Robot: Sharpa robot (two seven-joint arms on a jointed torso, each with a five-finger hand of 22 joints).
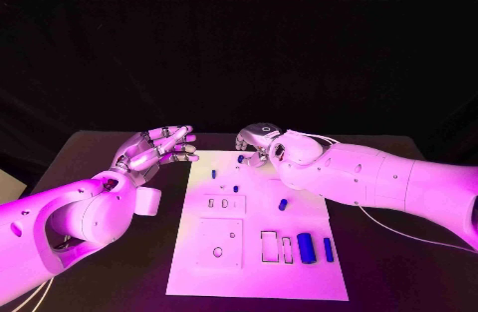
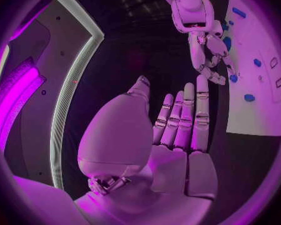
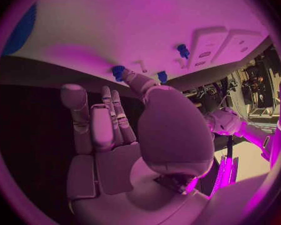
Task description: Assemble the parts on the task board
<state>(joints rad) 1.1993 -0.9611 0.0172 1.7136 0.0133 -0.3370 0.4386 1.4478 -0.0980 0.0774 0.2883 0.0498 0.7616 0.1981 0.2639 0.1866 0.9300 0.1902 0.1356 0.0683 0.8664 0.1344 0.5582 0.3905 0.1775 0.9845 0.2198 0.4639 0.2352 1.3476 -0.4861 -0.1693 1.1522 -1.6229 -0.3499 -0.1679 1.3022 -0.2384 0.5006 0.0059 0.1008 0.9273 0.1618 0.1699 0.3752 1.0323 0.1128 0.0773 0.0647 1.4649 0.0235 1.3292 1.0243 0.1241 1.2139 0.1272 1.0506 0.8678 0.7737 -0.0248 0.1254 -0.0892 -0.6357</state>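
From my head camera I have the black table (image 1: 90,153) running out to a dark backdrop that swallows everything behind it. The white task board (image 1: 254,270) lies lengthwise in the middle of the table, its far end between my two hands.

My left hand (image 1: 157,148) hangs over the bare table just beside the board's far left corner, fingers stretched out straight and slightly apart, with nothing in it; the left wrist view shows the same flat, empty palm (image 2: 178,135).

My right hand (image 1: 261,141) is over the far end of the board, fingers pointing down toward it. In the right wrist view one fingertip (image 3: 129,76) sits right against a small blue part (image 3: 118,71) at the board's edge, while the other fingers are bent, two of them close together. I cannot tell whether that part is pinched or only touched.

On the board I see more small blue parts: one near the right hand (image 1: 240,159), one at the left edge (image 1: 213,174), a tiny one near the centre line (image 1: 236,188), an oval one further right (image 1: 283,203). Nearer to me a larger blue block (image 1: 306,248) and a slim blue bar (image 1: 329,249) lie side by side next to two outlined rectangular slots (image 1: 270,246). Raised square plates (image 1: 219,243) occupy the board's left side.
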